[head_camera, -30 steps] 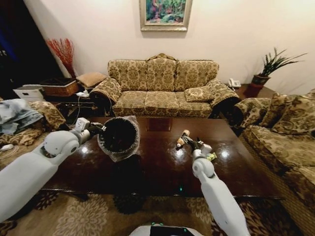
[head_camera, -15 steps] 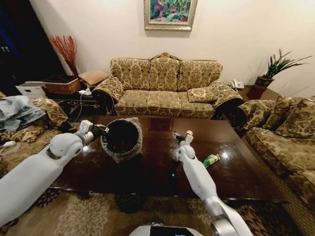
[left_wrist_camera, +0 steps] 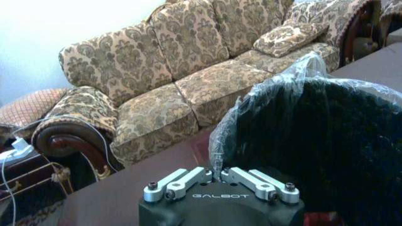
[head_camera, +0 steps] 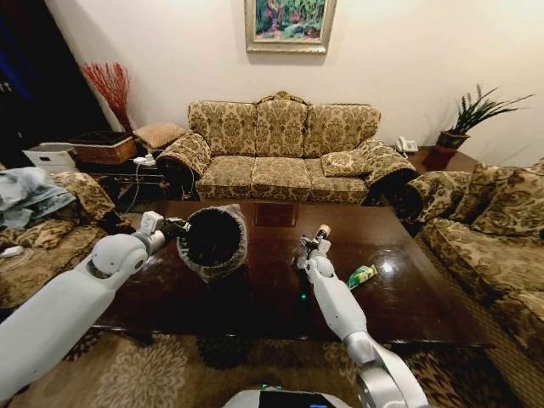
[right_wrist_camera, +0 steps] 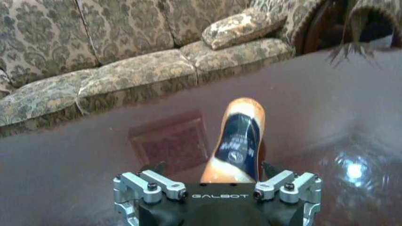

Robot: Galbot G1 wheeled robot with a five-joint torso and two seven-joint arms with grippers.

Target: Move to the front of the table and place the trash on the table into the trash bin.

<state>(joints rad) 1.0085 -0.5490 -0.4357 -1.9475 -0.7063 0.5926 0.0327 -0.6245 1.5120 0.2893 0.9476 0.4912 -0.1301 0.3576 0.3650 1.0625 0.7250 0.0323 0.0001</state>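
The right gripper (head_camera: 311, 247) is open around the brown orange-labelled bottle (right_wrist_camera: 238, 139) on the table (head_camera: 408, 293), cap pointing toward 12 o'clock. The left gripper (left_wrist_camera: 217, 179) pinches the bag rim of the trash bin (head_camera: 212, 240), lifted and tipped at 9 o'clock of the bottle. A green packet (head_camera: 362, 275) lies at 4 o'clock. A patterned sofa (head_camera: 280, 153) stands behind.

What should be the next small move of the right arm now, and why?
Probably close the gripper on the brown bottle. The right gripper is open around it at the table, while the left gripper holds the bin by its rim, tilted with its mouth open. A green packet lies on the table.
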